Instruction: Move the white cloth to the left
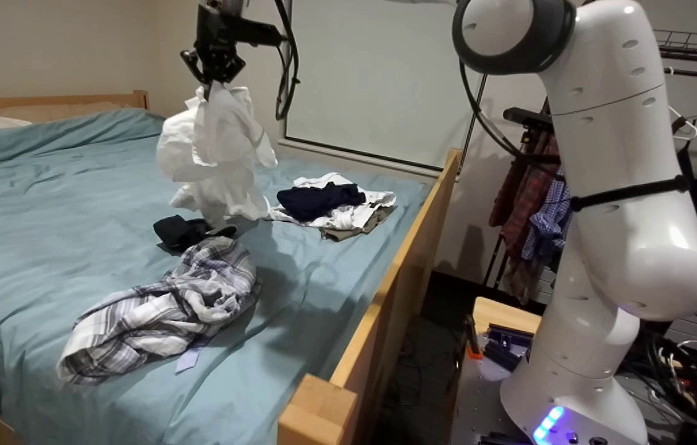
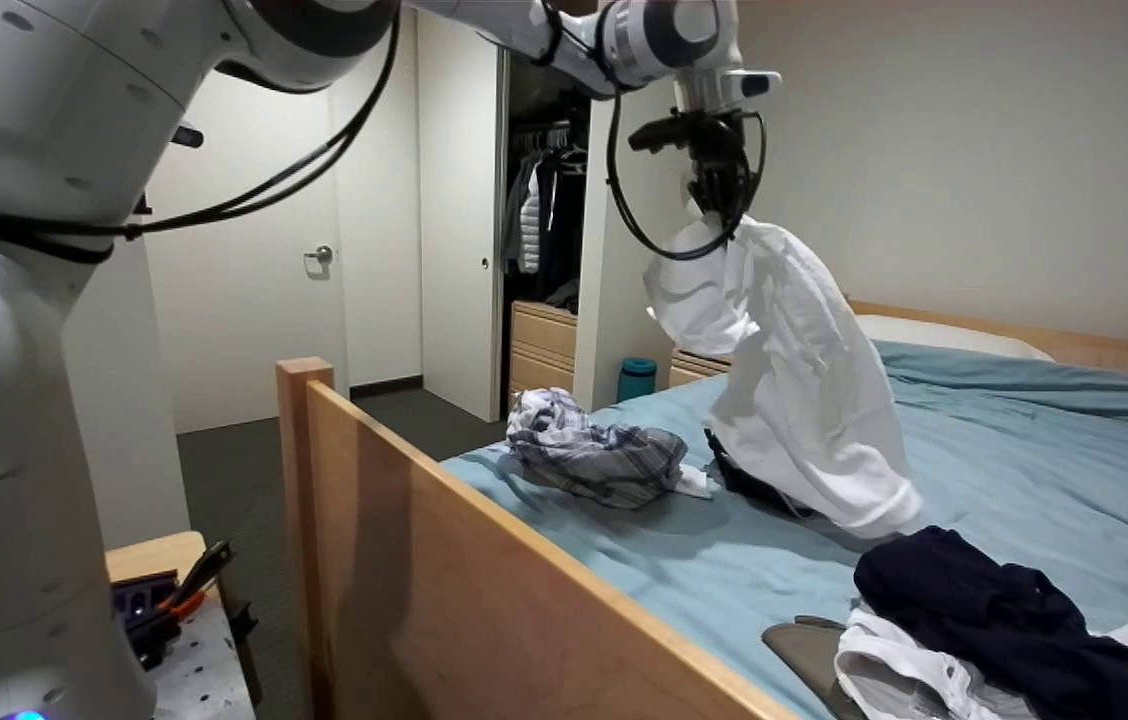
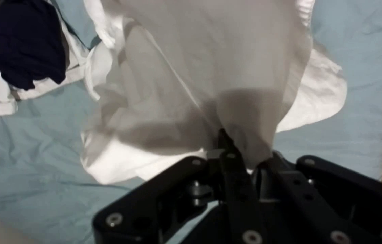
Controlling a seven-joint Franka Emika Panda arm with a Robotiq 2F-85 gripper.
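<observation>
The white cloth (image 1: 219,154) hangs in loose folds above the bed in both exterior views, and it also shows in an exterior view (image 2: 814,400). My gripper (image 1: 209,86) is shut on the top of the cloth and points down; it also shows in an exterior view (image 2: 721,215). In the wrist view the cloth (image 3: 191,67) fills the upper middle, pinched between the fingers (image 3: 245,149). The cloth partly hides the fingertips. Its lower end is close to the bed; I cannot tell whether it touches.
A plaid shirt (image 1: 163,309) and a black item (image 1: 181,232) lie on the blue bed (image 1: 64,204). A pile with a navy garment (image 1: 321,201) over white and brown clothes (image 1: 354,216) lies near the footboard. The wooden footboard (image 1: 398,278) stands between robot base and bed.
</observation>
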